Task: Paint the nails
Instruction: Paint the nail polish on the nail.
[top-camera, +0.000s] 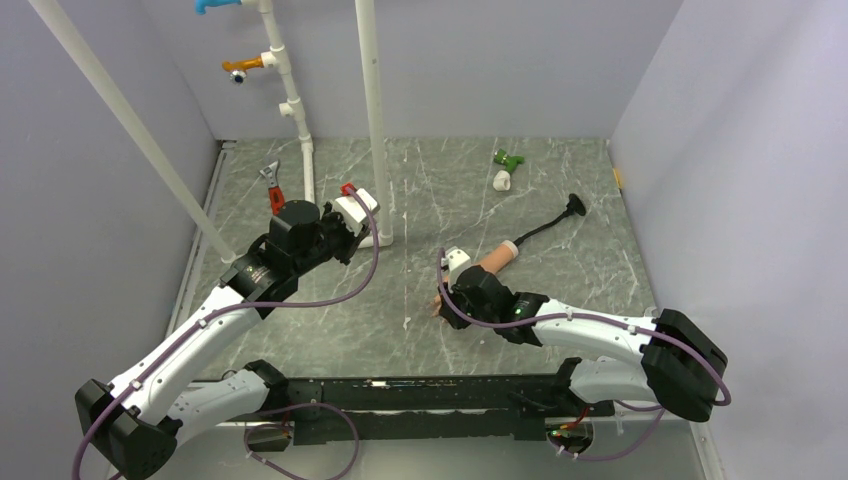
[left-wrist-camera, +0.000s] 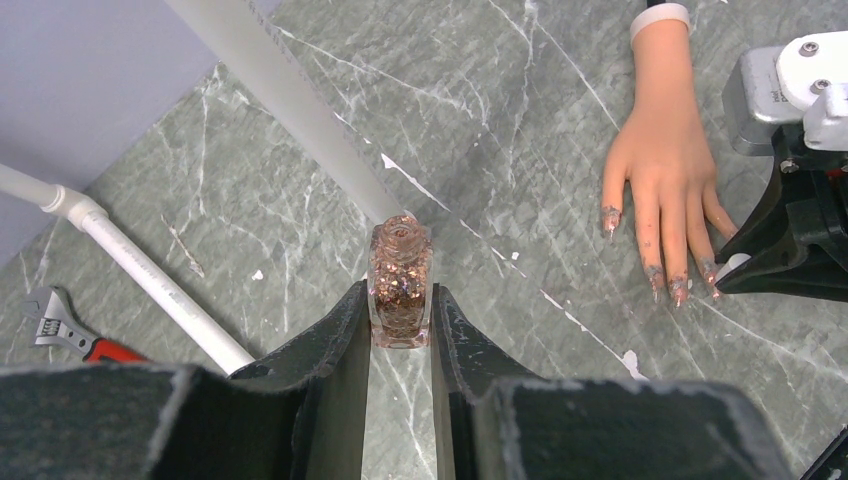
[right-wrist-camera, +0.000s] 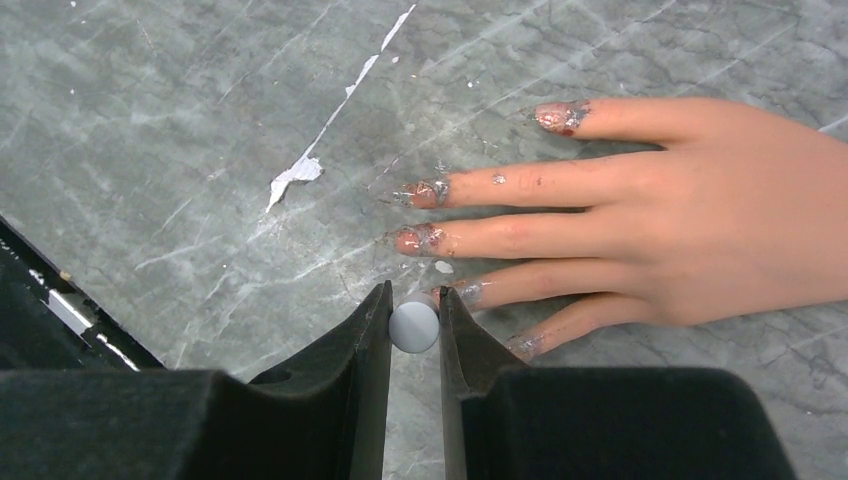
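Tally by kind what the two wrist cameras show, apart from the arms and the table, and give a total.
Peach mannequin hand: 1
Glitter-filled glass polish bottle: 1
Round grey cap: 1
Red-handled metal wrench: 1
White plastic pipes: 2
Total: 6

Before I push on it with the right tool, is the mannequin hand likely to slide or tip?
The mannequin hand lies flat, palm down and spread out, so tipping or rolling seems unlikely. The table looks smooth and I see no clamp, so the hand may well slide. It looks like stiff moulded plastic, probably light.
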